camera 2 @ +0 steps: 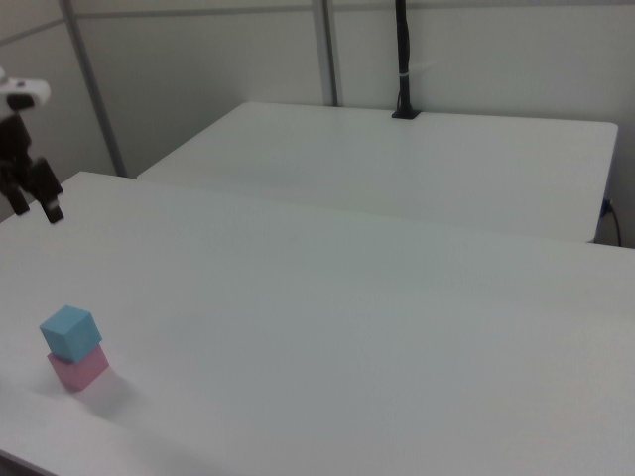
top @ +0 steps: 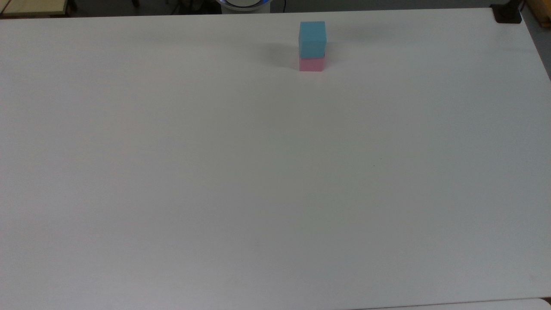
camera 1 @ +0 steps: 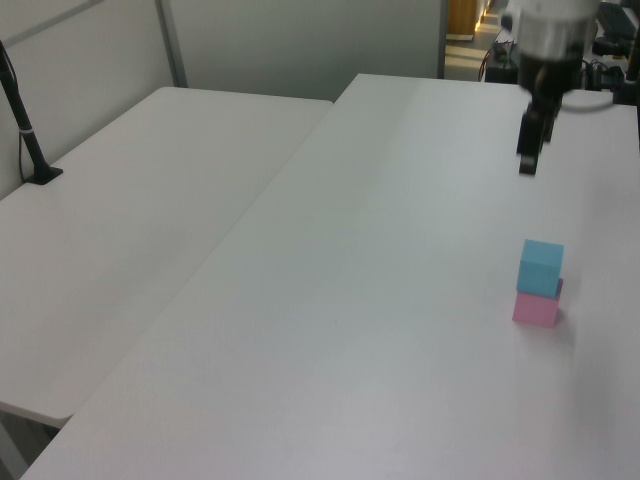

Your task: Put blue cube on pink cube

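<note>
We are seeing the blue cube [top: 312, 38] sitting on the pink cube [top: 311, 64] near the worktop [top: 275, 172] edge. The gripper [camera 2: 32, 208] is hanging well above the stack, apart from it, fingers spread and holding nothing.

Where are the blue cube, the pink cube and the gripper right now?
blue cube [top: 312, 34]: top view, on its top face.
pink cube [camera 1: 535, 309]: left view, on its front side face, under the blue cube.
gripper [camera 2: 33, 205]: right view, midway between its open fingertips, raised above the stack.
</note>
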Robot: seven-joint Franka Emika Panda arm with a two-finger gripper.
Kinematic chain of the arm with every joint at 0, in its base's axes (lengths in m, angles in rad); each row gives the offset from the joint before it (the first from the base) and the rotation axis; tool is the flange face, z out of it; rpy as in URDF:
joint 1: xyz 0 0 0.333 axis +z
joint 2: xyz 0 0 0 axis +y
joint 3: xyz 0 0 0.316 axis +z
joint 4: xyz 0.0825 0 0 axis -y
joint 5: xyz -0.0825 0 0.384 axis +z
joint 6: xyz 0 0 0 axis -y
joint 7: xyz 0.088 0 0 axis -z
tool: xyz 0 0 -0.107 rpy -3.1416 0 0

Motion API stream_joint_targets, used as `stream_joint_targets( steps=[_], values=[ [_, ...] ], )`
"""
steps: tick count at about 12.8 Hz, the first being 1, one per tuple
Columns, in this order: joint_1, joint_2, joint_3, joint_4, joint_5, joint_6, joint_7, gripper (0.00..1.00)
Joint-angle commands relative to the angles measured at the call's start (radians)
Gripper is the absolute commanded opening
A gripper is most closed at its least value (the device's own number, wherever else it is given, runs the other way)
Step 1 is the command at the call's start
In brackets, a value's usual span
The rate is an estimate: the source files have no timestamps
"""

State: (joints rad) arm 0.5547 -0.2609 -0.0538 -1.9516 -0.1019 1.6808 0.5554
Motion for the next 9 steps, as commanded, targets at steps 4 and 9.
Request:
stream_joint_targets(
  steps=[4,9],
  values=[
    [-0.053,0.179,-0.161,0.351,0.007,-0.167,-0.349,1.0],
    [-0.153,0.21,-0.245,0.367,0.028,-0.153,-0.592,1.0]
  ],
)
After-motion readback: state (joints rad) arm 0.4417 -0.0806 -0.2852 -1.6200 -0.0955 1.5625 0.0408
